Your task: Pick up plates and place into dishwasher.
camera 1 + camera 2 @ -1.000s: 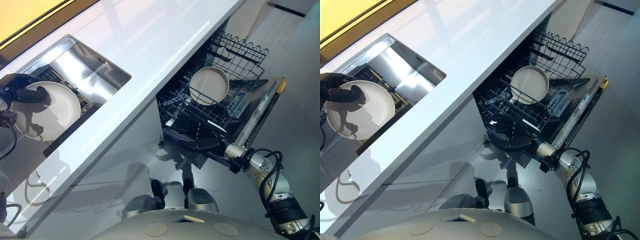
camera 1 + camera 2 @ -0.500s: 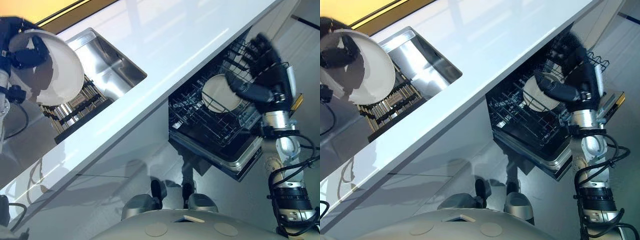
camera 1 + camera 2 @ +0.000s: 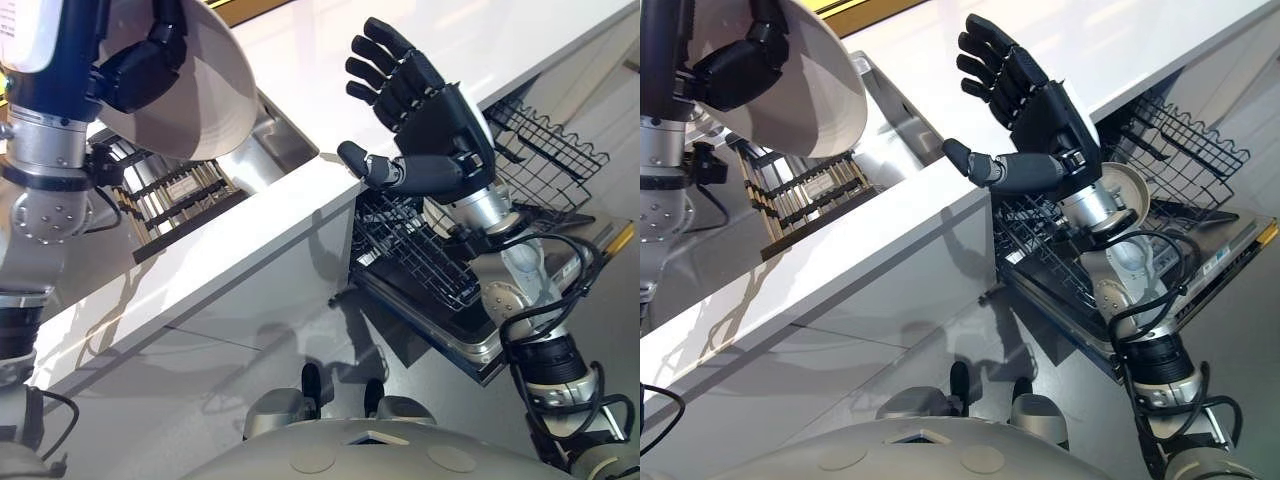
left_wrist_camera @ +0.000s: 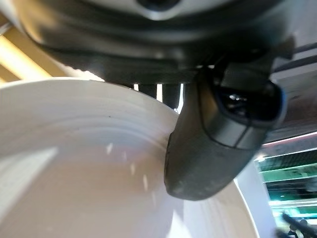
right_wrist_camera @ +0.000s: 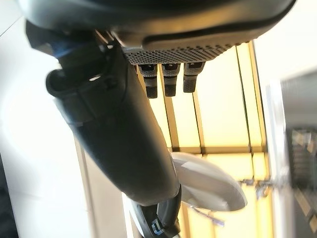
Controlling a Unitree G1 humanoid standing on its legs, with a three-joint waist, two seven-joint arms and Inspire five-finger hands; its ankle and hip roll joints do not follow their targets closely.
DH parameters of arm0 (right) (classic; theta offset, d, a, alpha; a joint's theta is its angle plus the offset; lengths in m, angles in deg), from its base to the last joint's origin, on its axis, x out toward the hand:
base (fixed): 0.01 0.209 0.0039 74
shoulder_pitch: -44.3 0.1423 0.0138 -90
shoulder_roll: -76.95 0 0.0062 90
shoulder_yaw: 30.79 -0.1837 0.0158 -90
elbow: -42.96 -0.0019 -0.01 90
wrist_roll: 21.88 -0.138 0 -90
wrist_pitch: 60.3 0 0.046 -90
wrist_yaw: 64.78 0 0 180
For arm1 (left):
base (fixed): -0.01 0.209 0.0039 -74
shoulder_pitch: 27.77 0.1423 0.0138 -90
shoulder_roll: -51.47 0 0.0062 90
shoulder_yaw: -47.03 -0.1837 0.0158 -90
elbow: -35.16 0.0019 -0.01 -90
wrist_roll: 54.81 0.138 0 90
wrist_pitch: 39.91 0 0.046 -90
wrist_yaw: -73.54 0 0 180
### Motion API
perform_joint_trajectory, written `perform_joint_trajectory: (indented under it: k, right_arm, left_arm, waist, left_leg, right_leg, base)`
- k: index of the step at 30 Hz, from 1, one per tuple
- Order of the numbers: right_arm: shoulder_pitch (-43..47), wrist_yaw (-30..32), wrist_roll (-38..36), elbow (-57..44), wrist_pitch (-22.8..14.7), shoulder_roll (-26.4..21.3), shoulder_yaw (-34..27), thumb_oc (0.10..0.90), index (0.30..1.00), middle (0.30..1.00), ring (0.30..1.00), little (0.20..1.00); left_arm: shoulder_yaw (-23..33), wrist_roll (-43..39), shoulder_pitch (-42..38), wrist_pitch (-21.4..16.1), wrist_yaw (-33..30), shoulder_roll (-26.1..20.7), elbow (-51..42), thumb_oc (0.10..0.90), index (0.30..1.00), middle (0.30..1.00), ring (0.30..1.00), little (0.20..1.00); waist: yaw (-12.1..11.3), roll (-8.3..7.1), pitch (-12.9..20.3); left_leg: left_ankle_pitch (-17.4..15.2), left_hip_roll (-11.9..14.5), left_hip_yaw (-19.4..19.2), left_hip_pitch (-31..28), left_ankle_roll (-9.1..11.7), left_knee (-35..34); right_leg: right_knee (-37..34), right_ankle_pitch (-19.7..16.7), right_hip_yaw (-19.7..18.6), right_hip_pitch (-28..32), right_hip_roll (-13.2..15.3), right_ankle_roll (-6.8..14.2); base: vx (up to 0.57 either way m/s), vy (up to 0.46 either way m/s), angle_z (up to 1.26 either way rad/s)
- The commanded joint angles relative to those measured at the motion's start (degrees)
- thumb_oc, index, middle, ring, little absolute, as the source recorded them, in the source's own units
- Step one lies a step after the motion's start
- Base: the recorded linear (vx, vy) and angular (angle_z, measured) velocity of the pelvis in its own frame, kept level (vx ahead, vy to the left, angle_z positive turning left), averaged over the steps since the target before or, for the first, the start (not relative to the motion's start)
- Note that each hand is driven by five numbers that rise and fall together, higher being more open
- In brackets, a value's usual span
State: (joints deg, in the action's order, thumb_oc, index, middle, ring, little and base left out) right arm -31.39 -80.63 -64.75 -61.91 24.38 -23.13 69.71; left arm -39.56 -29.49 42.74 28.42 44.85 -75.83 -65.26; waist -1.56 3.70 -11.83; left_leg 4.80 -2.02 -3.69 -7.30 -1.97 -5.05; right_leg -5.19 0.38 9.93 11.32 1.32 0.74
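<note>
My left hand (image 3: 140, 65) is shut on the rim of a white plate (image 3: 195, 95), held tilted in the air above the sink (image 3: 275, 145). In the left wrist view the thumb (image 4: 213, 144) presses on the plate's face (image 4: 74, 168). Across from the plate, over the counter's front edge, my right hand (image 3: 430, 130) is raised with fingers spread and nothing in it. Below it the dishwasher (image 3: 420, 265) stands open with its lower rack pulled out. A second white plate (image 3: 1132, 192) stands in that rack, mostly hidden behind my right wrist.
A white counter (image 3: 290, 215) runs diagonally between sink and dishwasher. A black slatted dish rack (image 3: 170, 190) sits in the sink under the held plate. The wire upper basket (image 3: 550, 140) juts out at the right, and the dishwasher door (image 3: 1230, 270) lies open low down.
My left hand has lifted the plate out of the sink, up and to the right. My right hand has risen from the dishwasher rack to above the counter edge. The camera has shifted.
</note>
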Motion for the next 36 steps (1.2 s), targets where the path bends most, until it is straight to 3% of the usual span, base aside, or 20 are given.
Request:
perform_joint_trajectory:
  k: [1, 6, 12, 20, 21, 22, 23, 24, 32, 34, 35, 36]
  right_arm:
    - [7.2, 3.0, -4.3, -6.0, -4.5, 4.3, 1.7, 0.800, 0.900, 0.900, 0.900, 0.900]
    - [7.3, 6.9, -2.3, -6.0, -6.3, 6.8, 4.3, 0.800, 0.900, 0.900, 0.900, 0.900]
    - [6.0, 9.3, -2.5, -6.2, -5.4, 8.2, 5.9, 0.800, 0.900, 0.900, 0.900, 0.900]
    - [5.8, 12.7, 0.2, -5.2, -6.3, 9.3, 8.0, 0.800, 0.900, 0.900, 0.900, 0.900]
    - [5.6, 13.1, 0.5, -4.7, -6.2, 9.5, 8.2, 0.243, 0.422, 0.422, 0.422, 0.343]
    - [5.5, 13.3, 0.6, -4.6, -6.0, 9.6, 8.2, 0.171, 0.361, 0.361, 0.361, 0.271]
    - [5.2, 13.9, 1.0, -4.5, -6.1, 9.6, 8.3, 0.166, 0.356, 0.356, 0.356, 0.266]
    - [4.5, 14.4, 1.4, -4.0, -6.5, 9.6, 8.3, 0.100, 0.300, 0.300, 0.300, 0.200]
    - [2.2, 17.2, 3.0, -2.3, -8.2, 9.6, 7.2, 0.100, 0.300, 0.300, 0.300, 0.200]
    - [1.8, 18.5, 5.1, -2.0, -9.5, 9.4, 6.6, 0.100, 0.300, 0.300, 0.300, 0.200]
    - [1.7, 19.3, 7.0, -1.8, -10.4, 9.5, 6.2, 0.100, 0.300, 0.300, 0.300, 0.200]
    - [1.6, 20.1, 8.6, -1.6, -11.2, 9.2, 5.7, 0.100, 0.300, 0.300, 0.300, 0.200]
  left_arm:
    - [-2.6, 7.0, -8.9, -1.5, -13.7, 1.9, -0.5, 0.100, 0.300, 0.300, 0.300, 0.200]
    - [-5.8, 9.3, -8.6, -1.3, -17.6, 7.3, -2.4, 0.100, 0.300, 0.300, 0.300, 0.200]
    - [-8.5, 10.3, -6.5, -1.7, -18.4, 12.0, -4.1, 0.100, 0.300, 0.300, 0.300, 0.200]
    - [-14.2, 6.8, -6.3, -4.2, -14.5, 17.0, -4.3, 0.100, 0.300, 0.300, 0.300, 0.200]
    - [-14.7, 6.3, -5.7, -4.9, -13.5, 18.0, -4.7, 0.100, 0.300, 0.300, 0.300, 0.200]
    - [-14.9, 5.8, -5.5, -5.2, -13.0, 18.3, -4.8, 0.100, 0.300, 0.300, 0.300, 0.200]
    - [-15.1, 5.1, -4.9, -5.8, -12.5, 18.7, -5.0, 0.100, 0.300, 0.300, 0.300, 0.200]
    - [-15.5, 5.0, -4.2, -6.5, -12.2, 19.5, -5.5, 0.100, 0.300, 0.300, 0.300, 0.200]
    - [-16.2, 3.4, -2.5, -7.5, -10.2, 21.3, -7.3, 0.100, 0.300, 0.300, 0.300, 0.200]
    - [-16.0, -0.2, -2.1, -7.9, -8.8, 21.6, -7.4, 0.100, 0.300, 0.300, 0.300, 0.200]
    - [-15.9, -0.9, -1.7, -8.2, -8.6, 22.0, -7.2, 0.229, 0.411, 0.411, 0.411, 0.329]
    - [-15.7, -2.1, -1.3, -8.5, -8.7, 22.3, -7.0, 0.800, 0.900, 0.900, 0.900, 0.900]
  waist:
    - [-0.4, -1.81, 9.0]
    - [-0.3, -2.06, 9.1]
    - [0.1, -2.18, 8.9]
    - [0.6, -2.29, 8.1]
    - [0.6, -2.32, 8.0]
    - [0.6, -2.32, 7.9]
    - [0.5, -2.34, 7.9]
    - [0.6, -2.28, 7.7]
    - [0.7, -2.12, 7.2]
    - [0.7, -2.07, 7.1]
    - [0.7, -2.05, 7.0]
    - [0.7, -2.00, 7.0]
  left_leg:
    - [-7.2, -1.1, 0.9, -1.0, 1.4, 1.3]
    - [-7.1, -1.0, 1.0, -1.2, 1.5, 1.2]
    - [-7.0, -0.9, 1.0, -1.2, 1.6, 1.2]
    - [-6.9, -0.8, 0.9, -1.5, 1.6, 1.2]
    - [-6.9, -0.7, 0.9, -1.5, 1.6, 1.2]
    - [-6.9, -0.7, 0.9, -1.5, 1.6, 1.2]
    - [-6.9, -0.7, 0.9, -1.5, 1.6, 1.3]
    - [-6.8, -0.6, 1.0, -1.5, 1.6, 1.2]
    - [-6.4, -0.4, 1.3, -1.4, 1.9, 0.9]
    - [-6.3, -0.4, 1.4, -1.3, 1.9, 0.9]
    - [-6.3, -0.3, 1.5, -1.3, 1.9, 1.0]
    - [-6.3, -0.3, 1.5, -1.3, 2.0, 1.0]
  right_leg:
    - [7.6, 6.6, 1.5, -4.0, -1.7, 1.0]
    - [7.6, 6.6, 1.5, -3.8, -1.9, 0.9]
    - [7.7, 6.6, 1.3, -3.9, -2.2, 0.8]
    - [7.7, 6.6, 1.4, -3.6, -2.5, 0.8]
    - [7.6, 6.6, 1.4, -3.5, -2.5, 0.8]
    - [7.6, 6.6, 1.4, -3.5, -2.5, 0.8]
    - [7.6, 6.6, 1.4, -3.5, -2.6, 0.8]
    - [7.6, 6.6, 1.4, -3.5, -2.6, 0.7]
    - [7.6, 6.8, 1.7, -3.3, -2.6, 0.7]
    - [7.7, 6.8, 1.8, -3.2, -2.5, 0.7]
    - [7.7, 6.8, 1.8, -3.2, -2.5, 0.7]
    - [7.7, 6.9, 1.8, -3.2, -2.5, 0.7]
  base:
    - [0.02, -0.047, 0.12]
    - [0.03, -0.030, 0.02]
    - [0.00, 0.000, 0.00]
    - [0.03, -0.023, 0.00]
    - [0.03, -0.024, -0.01]
    - [0.03, -0.021, -0.01]
    - [0.03, -0.015, 0.00]
    - [0.00, 0.000, 0.00]
    - [0.00, 0.000, 0.00]
    - [0.00, 0.000, 0.00]
    - [0.00, 0.004, 0.04]
    - [0.00, 0.000, 0.00]
